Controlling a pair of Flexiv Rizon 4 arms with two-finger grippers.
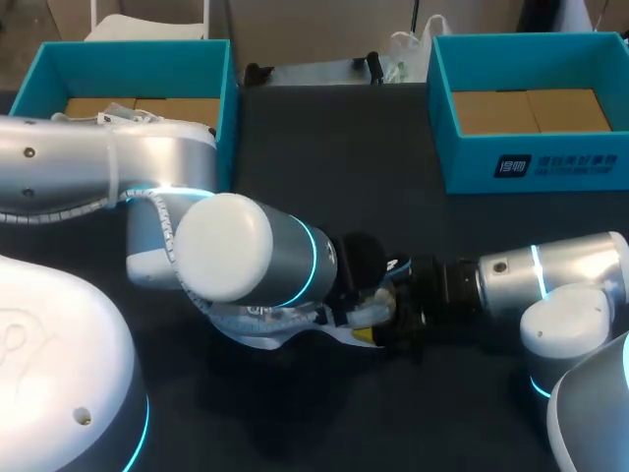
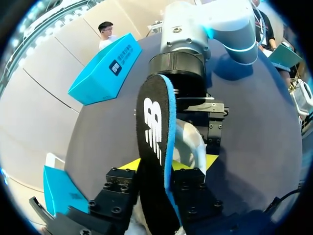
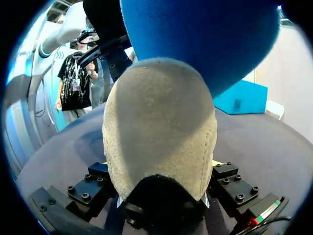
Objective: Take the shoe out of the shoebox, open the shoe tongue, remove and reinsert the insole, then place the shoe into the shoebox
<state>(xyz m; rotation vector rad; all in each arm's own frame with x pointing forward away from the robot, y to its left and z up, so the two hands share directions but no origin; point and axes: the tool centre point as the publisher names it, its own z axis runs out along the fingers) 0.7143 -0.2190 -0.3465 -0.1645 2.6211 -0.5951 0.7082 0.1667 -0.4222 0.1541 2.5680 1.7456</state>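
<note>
A: Quick status pls. Where's the shoe?
B: Out of the box. It's low over the table, near the middle, btwn the two grippers. Can't tell if it rests on the table.
A: Right gripper?
B: Clamped on the heel end, one finger each side, spread as wide as the heel. Prob. just steadying it.
A: Left gripper?
B: Fingers pinched on the insole, gap narrow since it's thin. Insole stands up by the shoe, black top w/ blue underside. Can't see how much of it sits inside.
A: So, progress?
B: My read: unboxing's done, and the tongue's prob. open enough for the insole to pass. The tongue itself is hidden, so no proof. We're mid insole step, but pull-out or push-back I can't say. Left at min.: seat the insole flat, then box the shoe.
A: Room to move?
B: Tight at the work. Grippers are nearly nose to nose, and the left arm wrist hangs over the shoe. Right arm comes in by the front-right corner.
A: Boxes?
B: Left shoebox at the far-left corner, right shoebox at the far-right corner, both well apart from the shoe. Bare table btwn them, so a carry to the far-right one looks open. The far-left one sits just behind the left arm, which is more awkward.
</note>
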